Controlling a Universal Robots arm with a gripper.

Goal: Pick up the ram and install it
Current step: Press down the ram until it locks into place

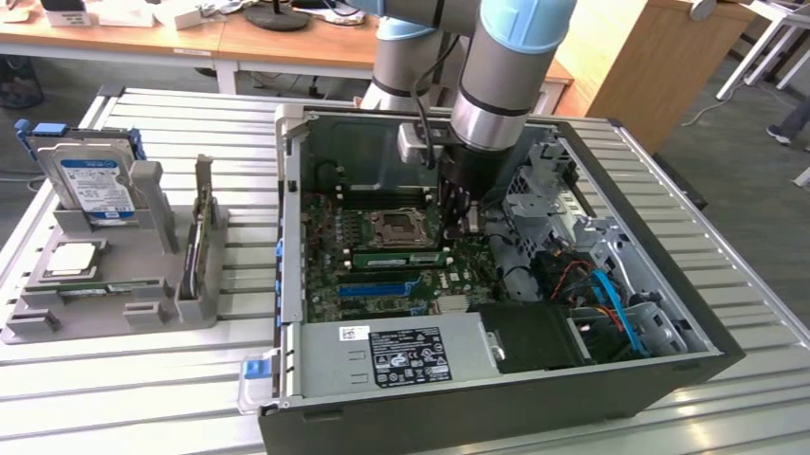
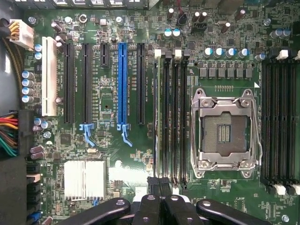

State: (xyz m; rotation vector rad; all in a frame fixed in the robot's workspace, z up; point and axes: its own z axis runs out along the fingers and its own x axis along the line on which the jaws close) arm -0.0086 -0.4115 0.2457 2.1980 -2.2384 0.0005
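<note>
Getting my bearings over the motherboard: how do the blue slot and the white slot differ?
The blue slot is longer than the white slot. The blue slot ends in a blue latch; the white slot has none visible. The blue slot sits between black slots, the white slot outermost, by the coloured cables. Both are empty and run parallel.
</note>
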